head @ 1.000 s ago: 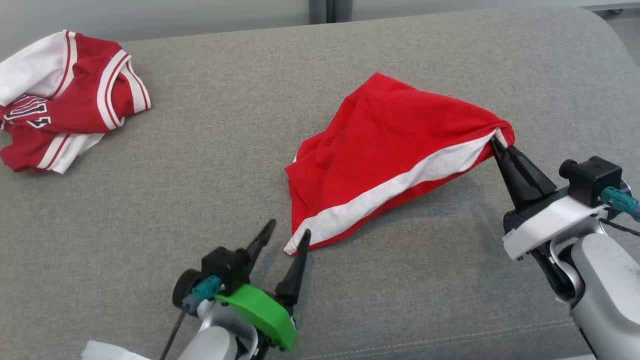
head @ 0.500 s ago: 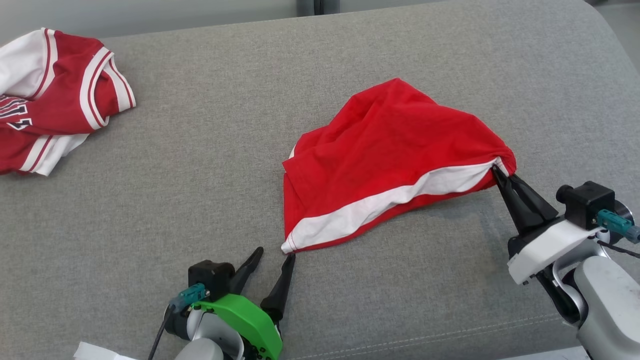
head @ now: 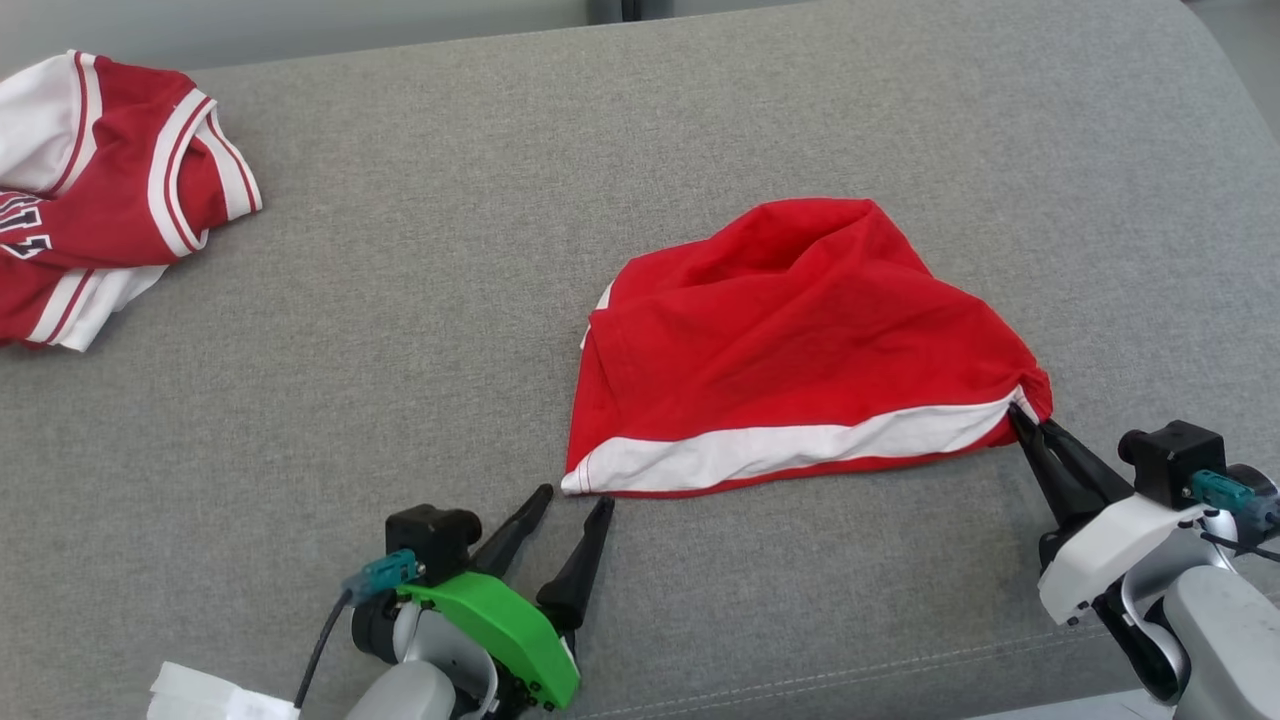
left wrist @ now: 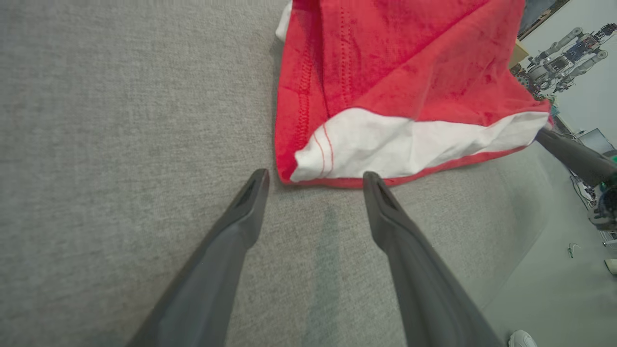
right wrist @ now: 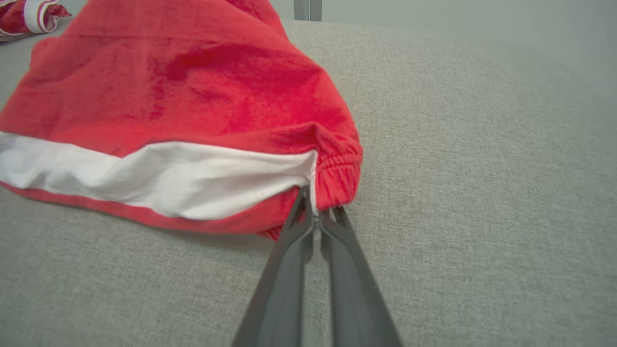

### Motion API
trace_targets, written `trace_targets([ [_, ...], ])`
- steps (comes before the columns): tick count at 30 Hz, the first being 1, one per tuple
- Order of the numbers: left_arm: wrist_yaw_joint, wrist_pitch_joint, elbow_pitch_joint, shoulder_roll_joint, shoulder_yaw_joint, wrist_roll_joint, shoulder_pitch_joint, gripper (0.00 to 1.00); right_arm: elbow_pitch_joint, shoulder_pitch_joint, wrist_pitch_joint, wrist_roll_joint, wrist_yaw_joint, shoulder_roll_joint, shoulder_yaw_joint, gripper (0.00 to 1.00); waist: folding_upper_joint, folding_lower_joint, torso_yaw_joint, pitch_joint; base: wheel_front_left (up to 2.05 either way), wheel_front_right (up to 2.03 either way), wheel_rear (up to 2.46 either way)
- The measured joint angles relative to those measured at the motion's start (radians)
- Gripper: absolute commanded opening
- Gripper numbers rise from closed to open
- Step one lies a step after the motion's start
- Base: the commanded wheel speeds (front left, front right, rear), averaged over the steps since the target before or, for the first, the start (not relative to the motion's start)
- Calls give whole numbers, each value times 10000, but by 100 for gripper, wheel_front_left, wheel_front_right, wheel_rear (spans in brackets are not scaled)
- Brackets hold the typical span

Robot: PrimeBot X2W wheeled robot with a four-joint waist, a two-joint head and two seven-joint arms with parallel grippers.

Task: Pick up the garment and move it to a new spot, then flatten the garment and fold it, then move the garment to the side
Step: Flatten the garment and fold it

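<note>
The garment [head: 790, 350] is red with a white side stripe and lies bunched on the grey cushion [head: 450, 300]. My right gripper [head: 1025, 425] is shut on its gathered right corner [right wrist: 332, 168], pinching the elastic hem right at the fingertips. My left gripper [head: 572, 497] stands open just short of the garment's near left corner [left wrist: 308, 164]; the corner lies between and beyond the two fingertips, which rest near the cushion without gripping cloth.
A second red and white jersey [head: 90, 200] lies crumpled at the far left of the cushion. A white scrap [head: 215, 700] shows at the bottom edge. The cushion's front seam [head: 850, 680] runs below my grippers. Floor and equipment [left wrist: 564, 43] lie beyond the right end.
My right gripper has drawn the garment's corner down and toward me, laying the cloth lower and flatter. The left gripper moved down, still open, at the near corner. The head camera shifted slightly.
</note>
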Motion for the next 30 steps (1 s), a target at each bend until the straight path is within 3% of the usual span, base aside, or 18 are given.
trace_targets([
  [14, -31, 399, 474, -4, -182, -424, -620, 100, 228, 28, 0, 4, 0, 199, 167, 0, 0, 0, -64, 26, 0, 0, 0],
  [17, -31, 571, 453, -15, -460, -569, -645, 60, 238, 25, 0, 6, 0, 286, 176, 0, 0, 0, -116, 22, 0, 0, 0],
  [19, -33, 571, 416, -15, -527, -663, -656, 46, 251, 24, 0, 6, 0, 295, 165, 0, 0, 0, -139, 21, 0, 0, 0],
  [21, -33, 570, 374, -13, -562, -715, -697, 42, 272, 24, 0, 6, 0, 295, 148, 0, 0, 0, -155, 17, 0, 0, 0],
  [26, -42, 500, 104, -15, -702, -863, -919, 45, 330, 23, 0, 6, 0, 328, 140, 0, 0, 0, -171, -10, 0, 0, 0],
  [30, -44, 577, 178, -17, -978, -924, -965, 31, 347, 23, 0, 6, 0, 359, 146, 0, 0, 0, -163, -51, 0, 0, 0],
])
